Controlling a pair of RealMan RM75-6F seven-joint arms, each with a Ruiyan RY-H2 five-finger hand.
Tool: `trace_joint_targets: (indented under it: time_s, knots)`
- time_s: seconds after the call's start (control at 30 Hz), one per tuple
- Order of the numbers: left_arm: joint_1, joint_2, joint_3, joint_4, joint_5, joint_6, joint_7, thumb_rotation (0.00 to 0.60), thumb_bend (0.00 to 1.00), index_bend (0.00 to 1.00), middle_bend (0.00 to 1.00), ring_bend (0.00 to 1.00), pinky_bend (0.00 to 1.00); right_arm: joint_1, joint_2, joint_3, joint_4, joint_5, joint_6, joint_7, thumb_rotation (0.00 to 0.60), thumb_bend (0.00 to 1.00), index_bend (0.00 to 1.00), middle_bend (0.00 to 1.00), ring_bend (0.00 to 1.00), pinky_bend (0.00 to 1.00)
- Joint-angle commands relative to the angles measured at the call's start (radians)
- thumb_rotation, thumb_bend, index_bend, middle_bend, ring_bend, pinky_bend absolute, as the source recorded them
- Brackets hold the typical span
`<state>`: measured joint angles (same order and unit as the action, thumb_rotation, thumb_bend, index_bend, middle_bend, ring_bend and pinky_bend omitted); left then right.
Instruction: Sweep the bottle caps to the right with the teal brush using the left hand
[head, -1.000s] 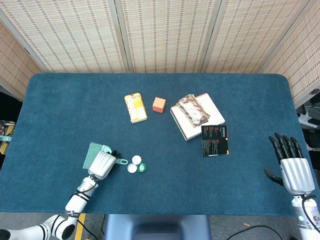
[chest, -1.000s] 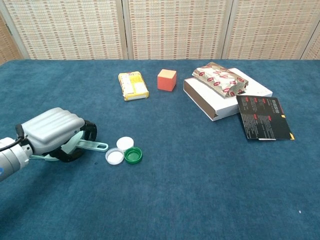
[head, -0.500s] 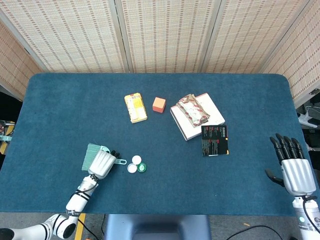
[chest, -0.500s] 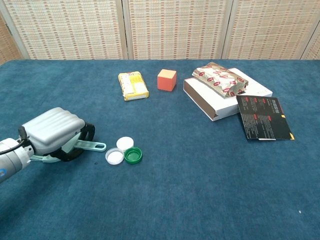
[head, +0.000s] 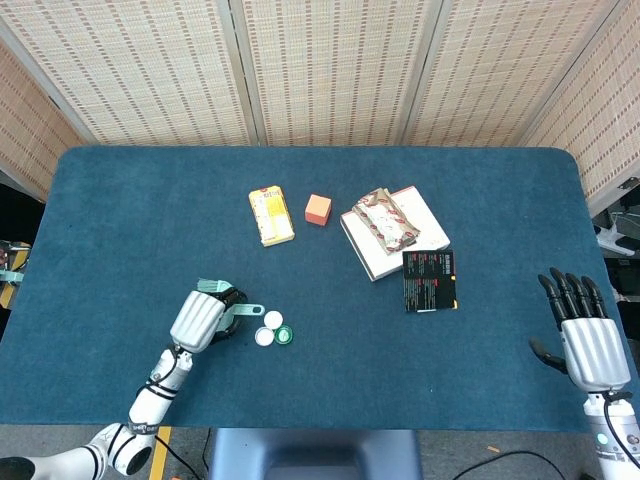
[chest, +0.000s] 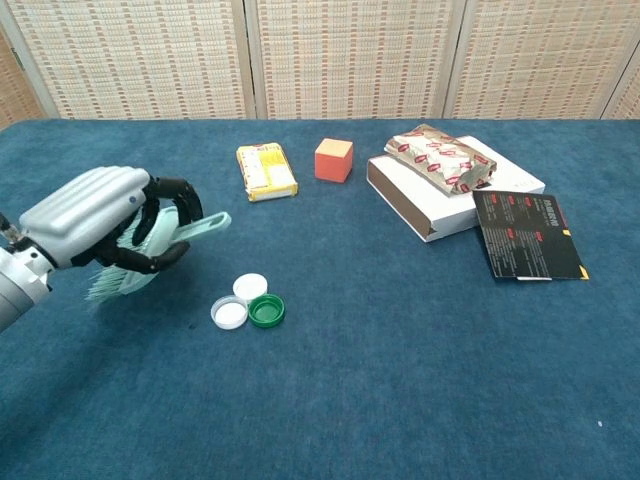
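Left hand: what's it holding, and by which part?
The left hand holds the brush around its middle; handle tip pokes out toward the caps, bristles trail behind. Right hand holds nothing.

Brush (chest: 150, 245) left of caps (chest: 248, 302)

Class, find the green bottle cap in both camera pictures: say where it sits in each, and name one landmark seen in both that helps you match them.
Head view: the green bottle cap lies lower left of centre, rightmost of the three caps, right of the left robot hand.
Chest view: the cap lies left of centre, in the lower half, beside two white caps.
Shared landmark: the orange cube, farther back and slightly right of the cap.
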<state>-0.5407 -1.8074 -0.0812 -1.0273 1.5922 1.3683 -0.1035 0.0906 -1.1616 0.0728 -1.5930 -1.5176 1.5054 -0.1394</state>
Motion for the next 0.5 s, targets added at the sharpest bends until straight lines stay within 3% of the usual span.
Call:
trace_joint_targets:
  time_s: [0.03, 0.17, 0.5]
  knots:
    - [-0.018, 0.0, -0.03, 0.047, 0.04, 0.108, -0.52, 0.6, 0.77, 0.74, 0.88, 0.71, 0.85, 0.0, 0.0, -0.001, -0.002, 0.0, -0.001, -0.002, 0.6, 0.15, 0.0, 0.0, 0.0, 0.0]
    - [-0.023, -0.02, -0.023, 0.094, 0.026, 0.087, -0.679, 0.6, 0.77, 0.74, 0.88, 0.7, 0.84, -0.001, 0.0, -0.002, -0.004, 0.001, -0.001, -0.007, 0.6, 0.15, 0.0, 0.0, 0.0, 0.0]
    - [-0.049, -0.13, 0.019, 0.27, 0.041, 0.043, -0.775, 0.6, 0.77, 0.74, 0.88, 0.7, 0.84, -0.011, 0.008, -0.007, -0.011, -0.008, 0.012, -0.002, 0.6, 0.15, 0.0, 0.0, 0.0, 0.0]
